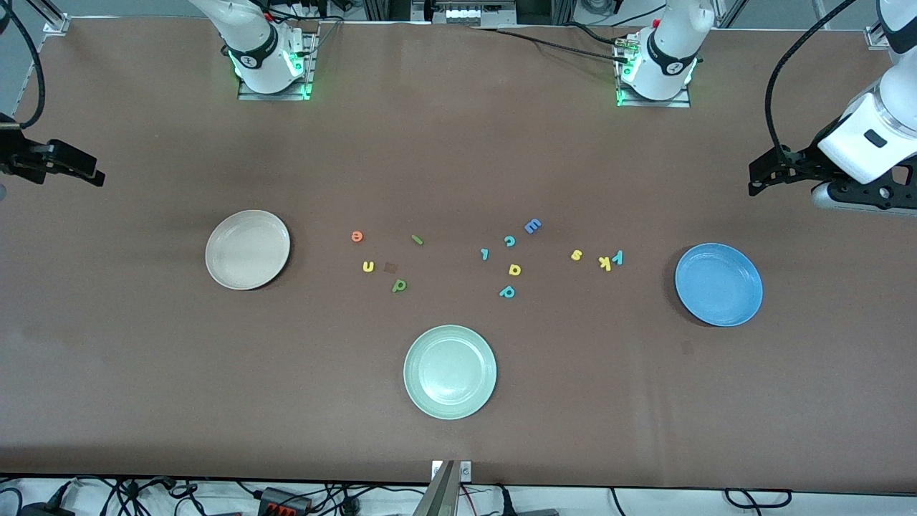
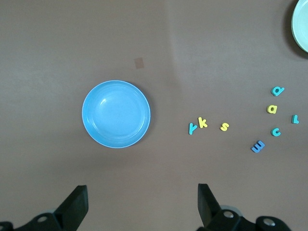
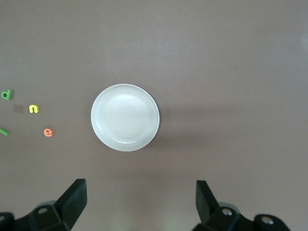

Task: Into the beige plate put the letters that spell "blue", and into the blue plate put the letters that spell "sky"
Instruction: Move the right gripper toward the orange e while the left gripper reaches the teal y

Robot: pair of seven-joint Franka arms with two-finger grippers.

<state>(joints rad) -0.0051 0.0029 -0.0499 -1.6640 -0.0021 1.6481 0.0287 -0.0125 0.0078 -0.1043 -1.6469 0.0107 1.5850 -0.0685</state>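
Nothing is sorted yet: round beige plate and round blue plate lie empty, all twelve small flat letters on the brown counter between them, mid-counter. Left claw and right claw wait open over opposite counter ends.

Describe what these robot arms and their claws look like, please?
Both arms are glossy white with black joint bands, on metal base plates lit green. The left gripper and right gripper are black, each with two flat wedge-shaped fingers. A black cable loops along the left arm.
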